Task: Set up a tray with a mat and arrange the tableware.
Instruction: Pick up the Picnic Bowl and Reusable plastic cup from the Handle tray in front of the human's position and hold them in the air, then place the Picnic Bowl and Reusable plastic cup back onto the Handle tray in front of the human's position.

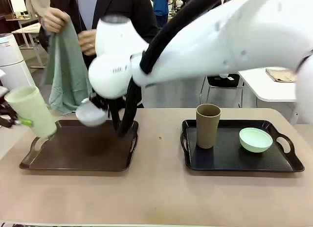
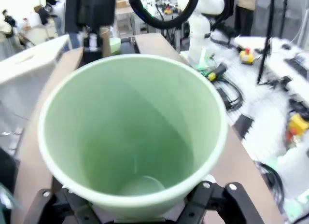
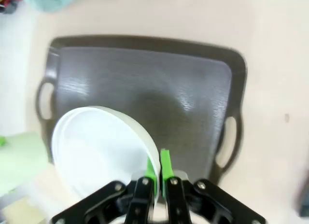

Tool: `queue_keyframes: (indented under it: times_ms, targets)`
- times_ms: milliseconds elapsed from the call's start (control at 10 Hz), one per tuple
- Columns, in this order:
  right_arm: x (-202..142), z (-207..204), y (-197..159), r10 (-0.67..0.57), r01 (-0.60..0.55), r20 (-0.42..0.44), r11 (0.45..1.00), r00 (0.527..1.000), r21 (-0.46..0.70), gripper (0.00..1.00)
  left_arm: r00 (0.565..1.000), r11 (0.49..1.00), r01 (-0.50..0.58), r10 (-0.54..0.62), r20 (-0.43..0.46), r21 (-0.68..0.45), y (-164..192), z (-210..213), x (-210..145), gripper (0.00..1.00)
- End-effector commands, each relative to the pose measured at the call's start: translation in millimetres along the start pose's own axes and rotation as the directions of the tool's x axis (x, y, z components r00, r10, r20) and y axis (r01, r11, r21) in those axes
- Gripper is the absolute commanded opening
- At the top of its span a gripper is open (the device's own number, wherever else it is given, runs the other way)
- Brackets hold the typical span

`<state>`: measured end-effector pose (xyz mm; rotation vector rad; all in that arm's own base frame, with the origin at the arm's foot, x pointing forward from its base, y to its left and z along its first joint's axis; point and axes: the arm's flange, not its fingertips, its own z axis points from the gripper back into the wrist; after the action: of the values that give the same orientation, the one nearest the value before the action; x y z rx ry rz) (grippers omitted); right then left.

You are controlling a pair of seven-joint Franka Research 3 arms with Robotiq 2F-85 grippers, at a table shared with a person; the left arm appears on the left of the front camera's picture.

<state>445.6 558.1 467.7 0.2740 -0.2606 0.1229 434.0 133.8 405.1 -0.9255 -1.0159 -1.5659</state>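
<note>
— What's in your right claw (image 3: 157,167)?
— It's pinched shut on the rim of the white bowl (image 3: 96,151). The bowl looks light, stiff and glossy, so I'd guess it could swivel in so thin a grip. It hangs tilted above the brown tray (image 3: 145,79).
— And the left claw (image 1: 11,120)?
— Clamped around the middle of the pale green cup (image 2: 130,132), by the tray's left handle. Only 1 light, smooth cup; the hold suits it.

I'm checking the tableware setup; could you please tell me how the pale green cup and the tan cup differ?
The pale green cup is tilted; the tan cup stands upright. The pale green cup is held aloft by the left claw; the tan cup rests free on the black tray. Both are tall and tapered.
</note>
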Motion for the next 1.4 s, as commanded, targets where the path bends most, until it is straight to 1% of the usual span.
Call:
queue_keyframes:
  times_ms: [0,100,200,300,400,1300]
  targets:
    - [-14.5,71.8,-17.7,0.019,-0.023,0.07,0.998,0.997,0.052,0.0,1.0,1.0,-0.001,0.001,-0.022,0.027,-8.3,25.1,58.0,0.0]
    - [-16.3,101.7,-16.4,0.016,-0.021,0.104,0.999,0.994,0.046,0.0,0.999,0.999,0.003,-0.001,-0.041,0.046,-11.4,34.9,81.2,0.0]
    - [-21.0,120.8,-16.0,0.017,-0.02,0.12,0.999,0.993,0.027,0.0,0.997,0.998,-0.014,0.019,-0.077,0.059,-18.1,43.2,101.7,0.0]
    - [-18.4,119.4,-25.6,-0.006,0.007,0.112,1.0,0.994,-0.008,0.0,1.0,0.999,0.024,-0.023,-0.017,0.033,-12.1,30.8,72.8,0.0]
    - [-4.8,128.8,-0.4,0.009,-0.016,0.123,0.998,0.992,0.055,0.0,1.0,0.999,0.024,-0.023,-0.017,0.033,-12.1,30.8,72.8,0.0]
    - [-4.8,128.8,-0.4,0.009,-0.016,0.123,0.998,0.992,0.055,0.0,1.0,0.999,0.024,-0.023,-0.017,0.033,-12.1,30.8,72.8,0.0]
